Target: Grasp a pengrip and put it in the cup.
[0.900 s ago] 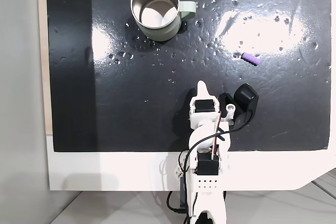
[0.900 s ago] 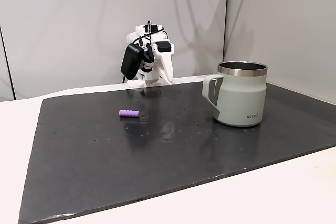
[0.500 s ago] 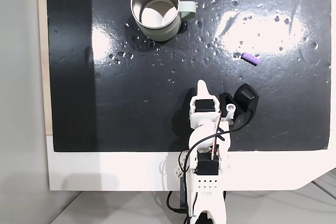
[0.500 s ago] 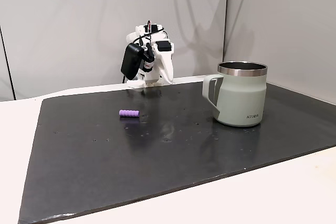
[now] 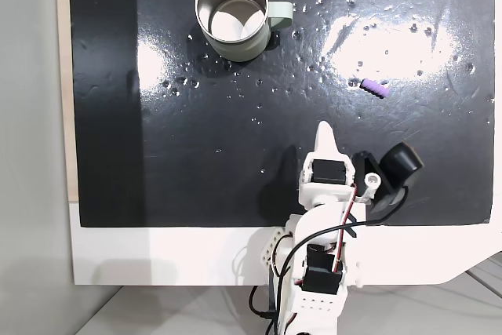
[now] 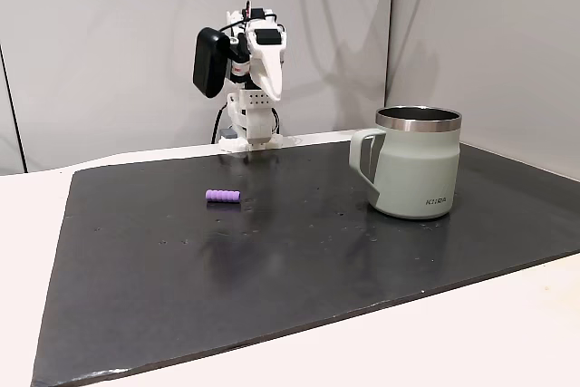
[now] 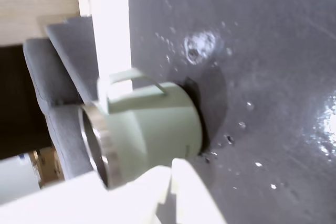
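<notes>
My gripper (image 5: 324, 132) is closed and empty, I think, raised near my base so I can swing toward the pengrip (image 5: 375, 86) lying on the mat (image 5: 196, 154), well apart from the cup (image 5: 233, 15).

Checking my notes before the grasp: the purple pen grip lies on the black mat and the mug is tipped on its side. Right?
Not quite. The mug stands upright, as a fixed view shows. The purple pen grip does lie on the black mat.
</notes>
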Controlling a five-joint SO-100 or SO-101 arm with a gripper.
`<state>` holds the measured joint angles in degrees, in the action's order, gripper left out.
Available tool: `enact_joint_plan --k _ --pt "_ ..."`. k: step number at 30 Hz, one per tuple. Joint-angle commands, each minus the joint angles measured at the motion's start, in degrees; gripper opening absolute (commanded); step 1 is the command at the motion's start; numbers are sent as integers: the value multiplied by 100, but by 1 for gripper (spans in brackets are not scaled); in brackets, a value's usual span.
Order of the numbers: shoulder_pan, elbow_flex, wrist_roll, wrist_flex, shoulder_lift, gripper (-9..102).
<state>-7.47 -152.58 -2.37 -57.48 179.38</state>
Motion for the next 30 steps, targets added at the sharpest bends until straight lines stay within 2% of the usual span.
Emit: enact_joint_plan --k 1,9,15,20,30 --pt "-334 1125 97 -62 -817 0" --pt "-1468 2426 -53 44 -2944 2" --pt "-2057 3041 -167 501 -4438 9" --pt "-2039 3489 -352 501 -5265 13" --pt "-1626 4315 -272 -9 -6741 16"
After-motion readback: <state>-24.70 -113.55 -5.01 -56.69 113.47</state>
